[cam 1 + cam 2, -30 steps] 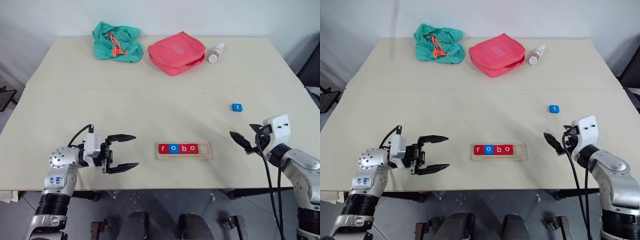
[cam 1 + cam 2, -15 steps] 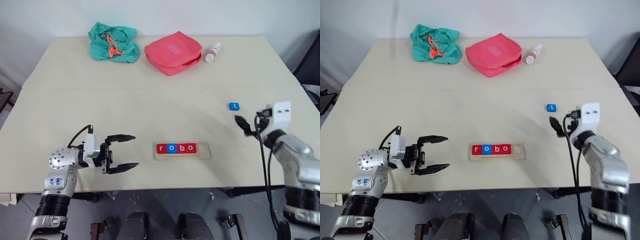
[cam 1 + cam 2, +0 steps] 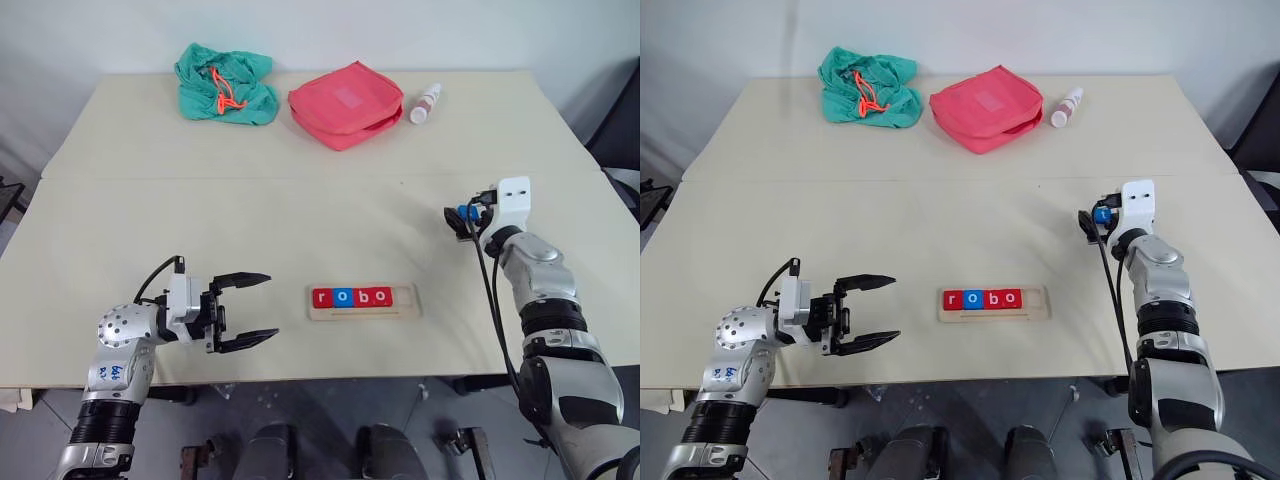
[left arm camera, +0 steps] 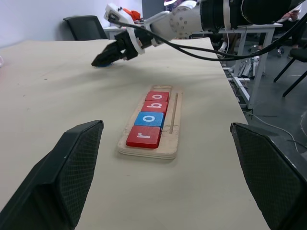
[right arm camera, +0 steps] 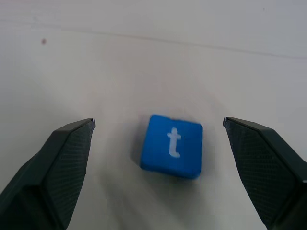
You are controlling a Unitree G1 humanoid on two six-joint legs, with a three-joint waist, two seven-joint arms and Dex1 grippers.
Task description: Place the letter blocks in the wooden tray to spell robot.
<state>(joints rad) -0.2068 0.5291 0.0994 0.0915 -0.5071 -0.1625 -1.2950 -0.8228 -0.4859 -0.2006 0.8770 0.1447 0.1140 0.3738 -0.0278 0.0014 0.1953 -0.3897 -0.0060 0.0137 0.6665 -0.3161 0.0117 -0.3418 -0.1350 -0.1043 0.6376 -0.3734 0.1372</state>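
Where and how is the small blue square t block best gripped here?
Probably by two opposite side edges of the small blue square t block, coming from above. It lies flat on the table, alone, slightly skewed between the open right gripper fingers, so only its thin sides offer purchase.

The wooden tray [image 3: 364, 301] lies on the table [image 3: 300, 210] near its front edge, about midway across. Four letter blocks [image 3: 352, 296] sit in its slot, filling it from the left end and leaving the right end bare. The t block [image 5: 171, 146] lies on the table to the right and further back, between the open fingers of the right pincer [image 5: 163, 143]. The left pincer [image 3: 252, 312] stands left of the tray, apart from it. Along the back lie a cloth bag [image 3: 224, 84], a pouch [image 3: 348, 103] and a bottle [image 3: 425, 103], left to right.
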